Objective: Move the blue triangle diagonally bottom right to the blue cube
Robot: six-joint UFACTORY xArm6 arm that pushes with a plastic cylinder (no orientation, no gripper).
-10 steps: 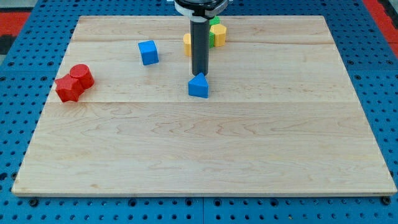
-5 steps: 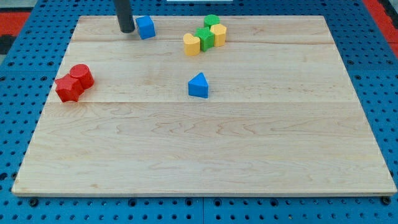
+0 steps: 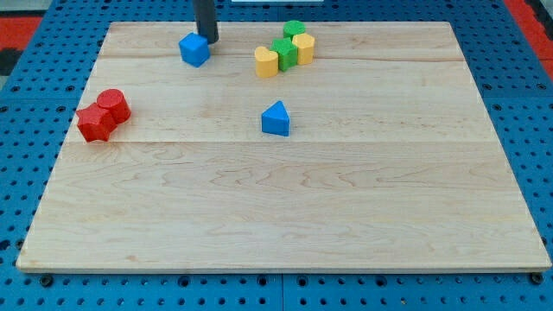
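Observation:
The blue triangle [image 3: 276,119] lies near the middle of the wooden board [image 3: 285,216], a little toward the view's top. The blue cube [image 3: 194,49] sits near the board's top edge, up and to the left of the triangle, turned at an angle. My tip [image 3: 208,40] stands at the cube's upper right side, touching or almost touching it. The rod runs up out of the view's top.
Two red blocks [image 3: 102,114] sit together at the board's left edge. A cluster of yellow blocks [image 3: 267,61] and green blocks [image 3: 285,52] sits near the top, right of my tip. Blue pegboard [image 3: 34,86] surrounds the board.
My tip left the blue triangle, went to the blue cube's left, then moved to its upper right. The cube was pushed up, then shifted down-left and rotated. The triangle stayed.

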